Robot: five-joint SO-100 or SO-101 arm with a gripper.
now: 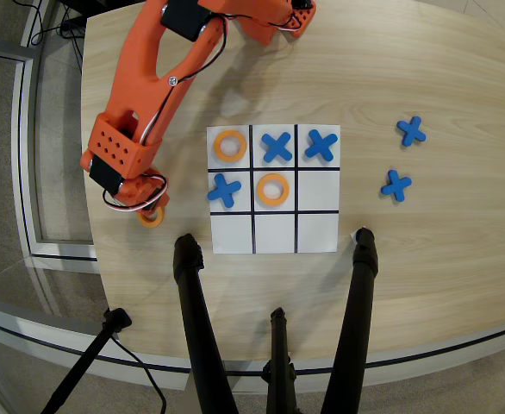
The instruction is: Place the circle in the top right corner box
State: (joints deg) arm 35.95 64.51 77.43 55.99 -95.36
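Note:
On the wood table lies a white paper grid (318, 191) of nine cells. Orange circles sit in its upper left cell (230, 146) and its centre cell (272, 189). Another circle (152, 218) lies on the table left of the grid, half covered by my orange gripper (148, 210), which hangs right over it. The wrist body hides the fingers. In this overhead view the upper right cell holds a blue cross (321, 145). The lower left corner cell (231, 233) and lower right corner cell (318, 233) are blank.
Blue crosses fill the upper middle cell (277, 147) and middle left cell (225, 190). Two more lie loose at the right (412, 131) (396, 185). Black tripod legs (192, 293) (362, 276) cross the table's near edge. The table's left edge runs close to the arm (149, 78).

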